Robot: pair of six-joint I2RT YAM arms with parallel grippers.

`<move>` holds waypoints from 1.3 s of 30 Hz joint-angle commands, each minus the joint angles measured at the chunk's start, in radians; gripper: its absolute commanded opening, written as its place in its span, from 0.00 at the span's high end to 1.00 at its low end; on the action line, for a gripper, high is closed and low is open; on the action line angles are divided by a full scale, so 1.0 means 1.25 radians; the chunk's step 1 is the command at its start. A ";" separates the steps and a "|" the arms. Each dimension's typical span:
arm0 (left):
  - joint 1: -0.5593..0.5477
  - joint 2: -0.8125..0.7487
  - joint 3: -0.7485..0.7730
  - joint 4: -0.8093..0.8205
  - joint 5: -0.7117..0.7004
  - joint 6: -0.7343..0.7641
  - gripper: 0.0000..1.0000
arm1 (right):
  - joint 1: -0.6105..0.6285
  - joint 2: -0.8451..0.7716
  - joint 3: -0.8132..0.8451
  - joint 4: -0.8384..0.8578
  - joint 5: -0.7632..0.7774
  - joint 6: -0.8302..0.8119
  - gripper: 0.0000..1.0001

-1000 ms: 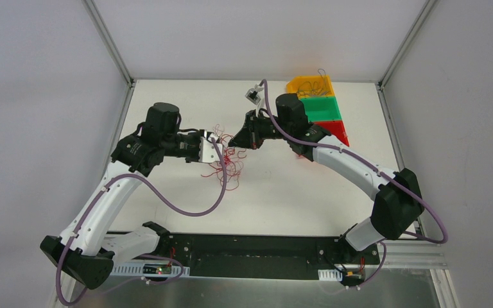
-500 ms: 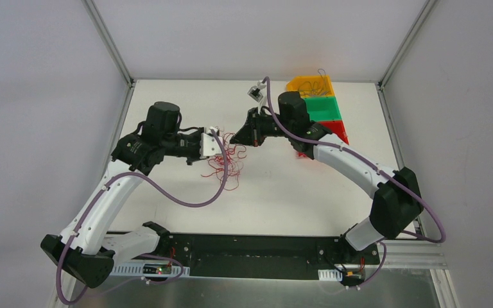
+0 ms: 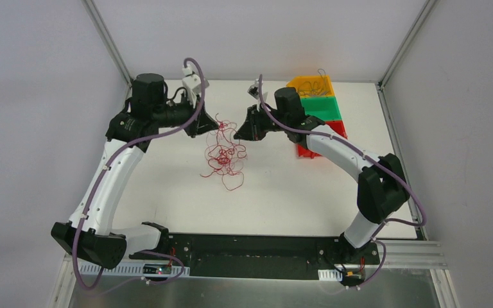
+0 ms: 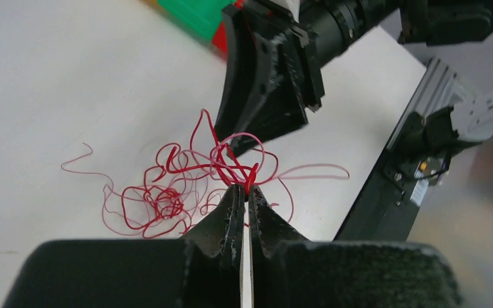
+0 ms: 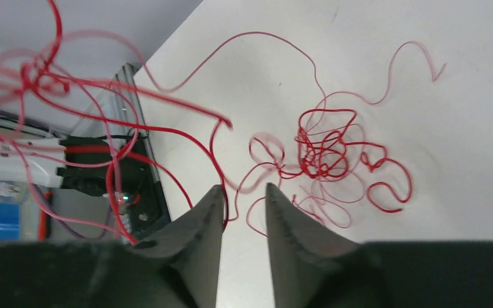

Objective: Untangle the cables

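Observation:
The cables (image 3: 224, 154) are a tangle of thin red curly wires in the middle of the table, partly lifted off it. My left gripper (image 3: 212, 126) is shut on a few red strands at its tips (image 4: 247, 187), and the rest of the bundle (image 4: 167, 199) hangs below it down to the table. My right gripper (image 3: 236, 135) faces it from the right, a short way off, and shows as a black wedge (image 4: 263, 83) in the left wrist view. Its jaws (image 5: 244, 188) are open; one red strand runs along the inner face of one finger (image 5: 213, 199). More loops (image 5: 324, 151) lie on the table beyond.
A yellow bin (image 3: 309, 85), a green bin (image 3: 321, 108) and a red bin (image 3: 337, 128) stand in a row at the back right, behind the right arm. Thin wires stick out of the yellow one. A black rail (image 3: 250, 247) runs along the near edge.
The left gripper shut on the red strands and swung up and toward the back, pulling the bundle with it. The right gripper has opened its jaws and let go.

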 commanded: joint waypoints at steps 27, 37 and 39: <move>0.015 -0.020 0.019 0.125 0.085 -0.286 1.00 | 0.040 -0.081 0.099 0.118 0.076 0.179 0.59; 0.019 -0.037 0.028 0.132 0.085 -0.281 1.00 | 0.032 -0.031 0.061 0.129 0.110 0.203 1.00; 0.026 -0.043 0.023 0.132 0.084 -0.285 1.00 | 0.033 -0.042 0.043 0.129 0.102 0.194 1.00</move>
